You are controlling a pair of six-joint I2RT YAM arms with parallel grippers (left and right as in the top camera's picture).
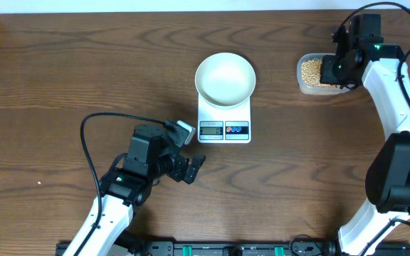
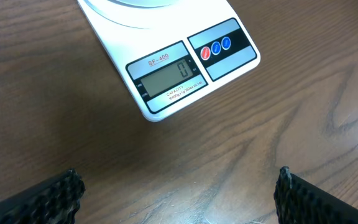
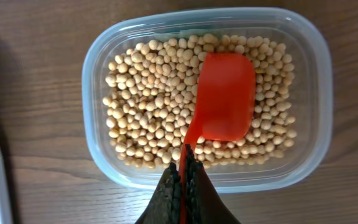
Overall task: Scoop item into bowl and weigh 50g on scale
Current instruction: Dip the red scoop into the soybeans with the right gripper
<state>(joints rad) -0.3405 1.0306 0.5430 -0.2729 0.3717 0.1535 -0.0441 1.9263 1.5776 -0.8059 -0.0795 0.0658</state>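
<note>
Facing the scale (image 2: 166,74), which reads zero just ahead with the empty bowl (image 1: 225,78) atop it, the left pincer (image 2: 179,193) sits spread wide. The right pincer (image 3: 184,180) pinches a red scoop (image 3: 224,96) resting on the beans (image 3: 148,93) in the tub (image 3: 98,56) before it. Scooping looks barely begun; next it likely must dig under and lift level.

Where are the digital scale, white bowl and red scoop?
white rectangular digital scale (image 2: 166,81), left wrist view, on its grey LCD display.
round white bowl (image 1: 225,77), overhead view, on its bare inner floor.
red plastic scoop (image 3: 224,96), right wrist view, on the blade's middle.

Clear plastic tub (image 3: 94,93) at the wooden table's (image 1: 62,71) far right, red scoop (image 3: 225,93) inside.
</note>
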